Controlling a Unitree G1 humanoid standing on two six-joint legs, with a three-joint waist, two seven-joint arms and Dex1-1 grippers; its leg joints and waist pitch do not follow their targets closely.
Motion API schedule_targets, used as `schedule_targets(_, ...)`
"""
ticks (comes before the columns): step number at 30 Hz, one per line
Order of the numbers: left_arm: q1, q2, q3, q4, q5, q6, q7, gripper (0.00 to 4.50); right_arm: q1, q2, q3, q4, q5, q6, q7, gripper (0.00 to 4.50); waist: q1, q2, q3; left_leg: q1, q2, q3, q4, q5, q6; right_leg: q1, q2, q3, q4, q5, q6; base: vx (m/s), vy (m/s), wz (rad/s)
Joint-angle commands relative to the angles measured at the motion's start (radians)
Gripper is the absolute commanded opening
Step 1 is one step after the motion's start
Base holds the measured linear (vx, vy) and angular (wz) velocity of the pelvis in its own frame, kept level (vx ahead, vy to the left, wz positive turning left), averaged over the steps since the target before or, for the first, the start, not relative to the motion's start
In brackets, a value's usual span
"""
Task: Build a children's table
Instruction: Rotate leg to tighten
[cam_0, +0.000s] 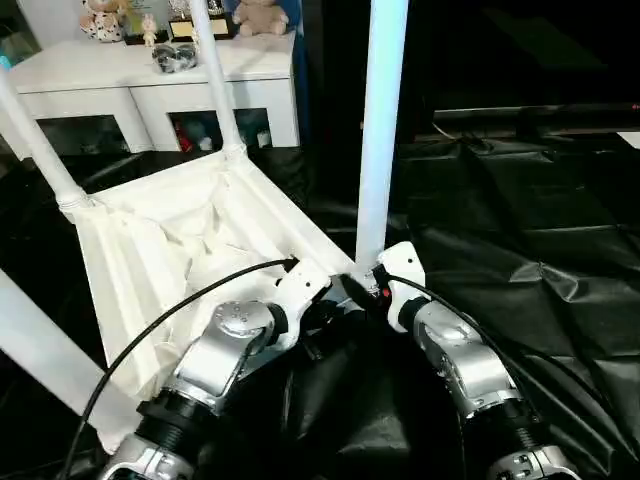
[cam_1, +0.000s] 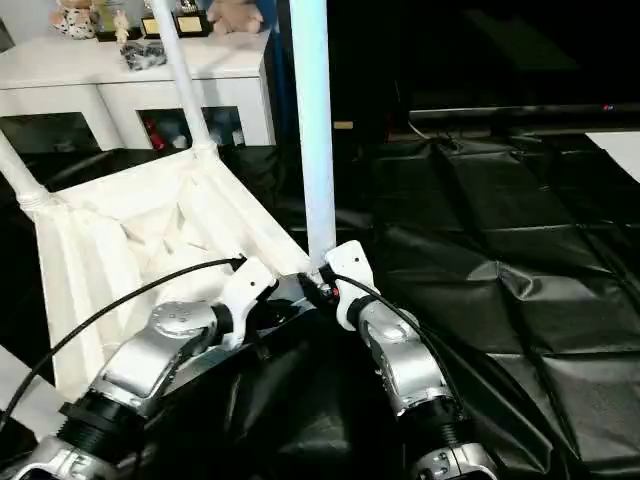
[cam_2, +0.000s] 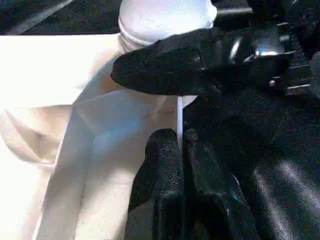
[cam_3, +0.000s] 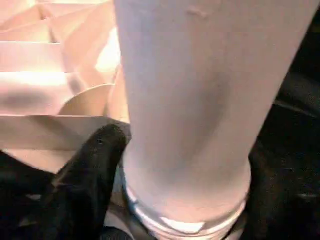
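Tabletop (cam_0: 160, 250) seen left of centre, underside up, tilted on black sheeting (cam_0: 540, 240). Two legs (cam_0: 215, 70) seated at upper left sockets; third leg (cam_0: 40, 365) seen at lower left edge, seating unclear. Left gripper (cam_2: 177, 145) clenched on thin tabletop rim. Centre: fourth leg (cam_0: 380, 130) upright at near corner socket, base clasped by right gripper (cam_3: 180, 165). Seating probably unfinished; flipping upright left.
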Motion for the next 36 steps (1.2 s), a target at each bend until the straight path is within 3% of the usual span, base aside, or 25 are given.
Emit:
schedule_targets(1, 0.014, 0.011, -0.074, -0.020, -0.046, -0.055, -0.117, 0.00, 0.009, -0.019, 0.082, -0.035, 0.044, 0.028, 0.164, 3.87, 0.000, -0.016, -0.031, 0.002, 0.084, -0.051, -0.088, -0.351, 0.003, 0.011, -0.097, 0.056, -0.099, -0.363, -0.154, 0.000, 0.000, 0.00)
schedule_targets(2, 0.026, 0.035, -0.072, -0.035, -0.061, -0.078, -0.163, 0.00, 0.013, -0.061, 0.099, -0.069, 0.056, 0.025, 0.237, 3.99, 0.000, -0.016, -0.031, 0.002, 0.084, -0.051, -0.088, -0.351, 0.003, 0.011, -0.097, 0.056, -0.099, -0.363, -0.154, 0.000, 0.000, 0.00)
schedule_targets(3, 0.034, 0.055, -0.070, -0.045, -0.071, -0.083, -0.195, 0.00, 0.018, -0.099, 0.114, -0.098, 0.067, 0.023, 0.304, 3.99, 0.004, -0.019, -0.040, -0.005, 0.087, -0.050, -0.084, -0.280, 0.023, 0.020, -0.097, 0.055, -0.090, -0.258, -0.172, 0.000, 0.000, 0.00)
schedule_targets(4, 0.043, 0.087, -0.069, -0.054, -0.077, -0.104, -0.236, 0.00, 0.029, -0.159, 0.134, -0.142, 0.085, 0.014, 0.401, 3.99, 0.008, -0.016, -0.042, -0.004, 0.088, -0.043, -0.077, -0.218, 0.050, 0.016, -0.094, 0.054, -0.081, -0.143, -0.199, 0.051, -0.006, 0.09)
schedule_targets(5, 0.047, 0.098, -0.068, -0.057, -0.078, -0.112, -0.250, 0.00, 0.033, -0.180, 0.141, -0.158, 0.092, 0.010, 0.436, 3.99, 0.013, -0.018, -0.041, -0.002, 0.089, -0.039, -0.072, -0.205, 0.076, 0.015, -0.094, 0.054, -0.078, -0.106, -0.218, 0.051, -0.006, 0.09)
schedule_targets(8, 0.055, 0.130, -0.061, -0.064, -0.085, -0.130, -0.297, 0.00, 0.045, -0.250, 0.155, -0.204, 0.120, 0.017, 0.554, 3.99, 0.027, -0.017, -0.043, -0.007, 0.091, -0.036, -0.068, -0.149, 0.109, 0.020, -0.095, 0.049, -0.071, -0.051, -0.240, 0.018, -0.002, 0.03)
schedule_targets(9, 0.061, 0.154, -0.058, -0.075, -0.098, -0.134, -0.340, 0.00, 0.048, -0.295, 0.163, -0.222, 0.125, 0.002, 0.628, 3.99, 0.029, -0.025, -0.044, -0.008, 0.091, -0.035, -0.067, -0.138, 0.114, 0.022, -0.094, 0.048, -0.068, -0.040, -0.242, 0.000, 0.000, 0.00)
schedule_targets(10, 0.064, 0.166, -0.060, -0.083, -0.106, -0.138, -0.364, 0.00, 0.047, -0.309, 0.166, -0.226, 0.126, 0.001, 0.652, 3.99, 0.035, -0.019, -0.043, -0.009, 0.093, -0.036, -0.067, -0.134, 0.120, 0.020, -0.096, 0.046, -0.066, -0.045, -0.247, 0.000, 0.000, 0.00)
schedule_targets(11, 0.066, 0.180, -0.063, -0.090, -0.117, -0.134, -0.393, 0.00, 0.046, -0.324, 0.171, -0.230, 0.128, -0.004, 0.678, 3.99, 0.035, -0.027, -0.041, -0.008, 0.095, -0.036, -0.069, -0.142, 0.119, 0.020, -0.095, 0.045, -0.068, -0.058, -0.247, 0.000, 0.000, 0.00)
schedule_targets(17, 0.069, 0.236, -0.086, -0.111, -0.138, -0.151, -0.500, 0.00, 0.034, -0.363, 0.193, -0.243, 0.135, -0.012, 0.743, 3.99, 0.035, -0.025, -0.032, 0.000, 0.098, -0.038, -0.081, -0.227, 0.066, 0.015, -0.095, 0.049, -0.077, -0.173, -0.249, 0.000, 0.000, 0.00)
schedule_targets(18, 0.066, 0.241, -0.089, -0.107, -0.136, -0.156, -0.515, 0.00, 0.030, -0.361, 0.193, -0.242, 0.136, -0.011, 0.748, 3.83, 0.033, -0.036, -0.031, -0.002, 0.098, -0.037, -0.082, -0.228, 0.064, 0.016, -0.095, 0.049, -0.078, -0.175, -0.249, 0.000, 0.000, 0.00)
schedule_targets(19, 0.062, 0.245, -0.091, -0.102, -0.132, -0.163, -0.525, 0.00, 0.027, -0.359, 0.192, -0.241, 0.136, -0.011, 0.754, 3.74, 0.035, -0.031, -0.030, -0.001, 0.098, -0.038, -0.083, -0.232, 0.057, 0.015, -0.098, 0.050, -0.077, -0.187, -0.248, 0.000, 0.000, 0.00)
schedule_targets(21, 0.055, 0.247, -0.092, -0.091, -0.129, -0.171, -0.527, 0.00, 0.026, -0.353, 0.195, -0.243, 0.135, -0.012, 0.760, 3.63, 0.035, -0.030, -0.029, 0.002, 0.098, -0.037, -0.084, -0.238, 0.047, 0.013, -0.096, 0.052, -0.078, -0.186, -0.249, 0.000, 0.000, 0.00)
schedule_targets(29, 0.044, 0.242, -0.085, -0.071, -0.127, -0.181, -0.520, 0.00, 0.047, -0.346, 0.207, -0.269, 0.150, 0.001, 0.762, 2.91, 0.037, -0.034, -0.030, -0.002, 0.097, -0.035, -0.081, -0.199, 0.057, 0.017, -0.097, 0.052, -0.073, -0.146, -0.253, 0.000, 0.000, 0.00)
schedule_targets(36, 0.052, 0.223, -0.070, -0.051, -0.106, -0.186, -0.462, 0.00, 0.078, -0.322, 0.195, -0.263, 0.140, 0.014, 0.708, 2.71, 0.039, -0.032, -0.028, -0.001, 0.097, -0.036, -0.082, -0.219, 0.048, 0.016, -0.099, 0.053, -0.078, -0.184, -0.244, 0.000, 0.000, 0.00)
